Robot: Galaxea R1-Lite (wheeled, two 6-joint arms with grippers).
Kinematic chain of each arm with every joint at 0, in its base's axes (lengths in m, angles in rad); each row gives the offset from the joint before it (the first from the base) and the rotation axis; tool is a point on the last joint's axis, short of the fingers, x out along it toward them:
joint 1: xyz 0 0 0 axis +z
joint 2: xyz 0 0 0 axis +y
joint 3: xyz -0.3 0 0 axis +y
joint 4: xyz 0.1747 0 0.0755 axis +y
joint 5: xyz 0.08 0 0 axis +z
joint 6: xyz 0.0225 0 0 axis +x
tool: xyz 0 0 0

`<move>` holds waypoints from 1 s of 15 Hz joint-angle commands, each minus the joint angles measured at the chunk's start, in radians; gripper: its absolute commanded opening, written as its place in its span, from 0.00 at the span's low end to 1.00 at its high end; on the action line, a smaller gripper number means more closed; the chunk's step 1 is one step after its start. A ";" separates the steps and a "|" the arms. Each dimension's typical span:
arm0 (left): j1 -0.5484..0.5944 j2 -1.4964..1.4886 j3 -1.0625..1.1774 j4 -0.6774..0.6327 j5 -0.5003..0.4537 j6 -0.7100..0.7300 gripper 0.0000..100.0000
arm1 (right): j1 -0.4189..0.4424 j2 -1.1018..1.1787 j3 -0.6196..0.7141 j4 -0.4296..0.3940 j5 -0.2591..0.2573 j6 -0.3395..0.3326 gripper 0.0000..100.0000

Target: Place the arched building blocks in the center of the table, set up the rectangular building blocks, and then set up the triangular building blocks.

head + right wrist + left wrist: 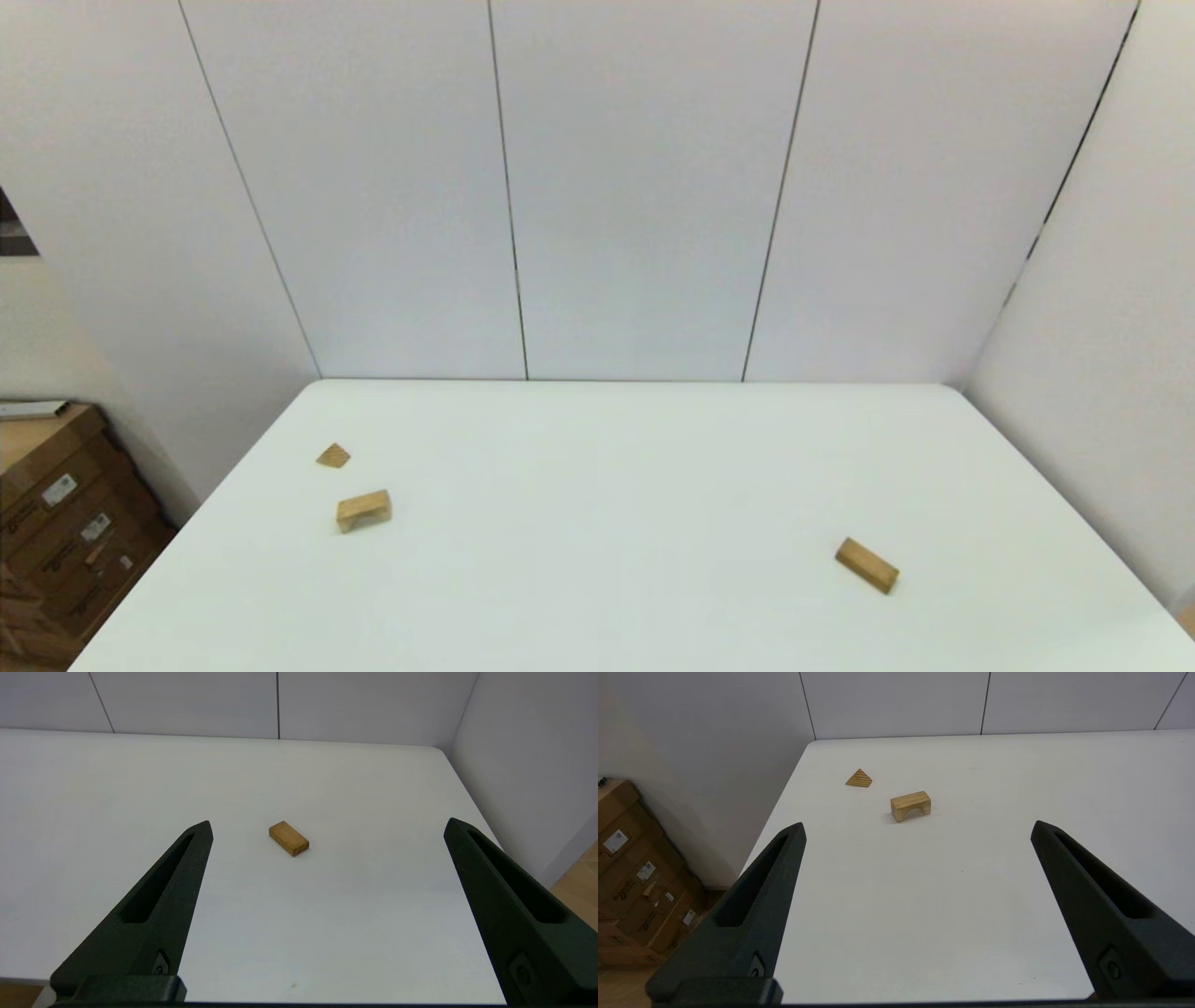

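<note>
3 wooden blocks lie on the white worktop (597,523): 1 arched block (363,510) standing on its 2 legs near the left edge, 1 triangular block (333,455) just beyond it, and 1 rectangular block (866,565) lying flat near the right edge. Left end effector (917,828) and right end effector (327,826) both gape wide, empty, near the front edge.
</note>
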 commanded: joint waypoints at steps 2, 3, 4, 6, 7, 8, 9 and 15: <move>0.000 0.001 0.000 0.000 0.000 0.000 1.00 | 0.000 0.001 0.000 0.001 0.001 0.000 1.00; 0.000 0.001 0.000 0.000 0.000 0.000 1.00 | 0.000 0.001 0.000 0.001 0.001 -0.002 1.00; 0.000 0.001 0.000 0.000 0.000 0.000 1.00 | 0.000 0.001 0.000 0.001 0.001 0.000 1.00; 0.000 0.001 0.000 0.000 -0.001 0.000 1.00 | 0.000 0.001 0.000 0.001 0.001 0.000 1.00; 0.000 0.001 0.000 0.000 -0.001 0.000 1.00 | 0.000 0.001 0.000 0.001 0.001 -0.002 1.00; 0.000 0.001 0.000 0.000 -0.001 -0.005 1.00 | 0.000 0.001 0.000 0.001 0.001 0.000 1.00; 0.000 0.001 0.000 -0.001 -0.001 -0.008 1.00 | 0.000 0.001 0.000 0.001 0.001 0.000 1.00; 0.000 0.001 -0.002 0.002 0.002 0.005 1.00 | 0.000 0.001 0.000 0.001 0.001 0.000 1.00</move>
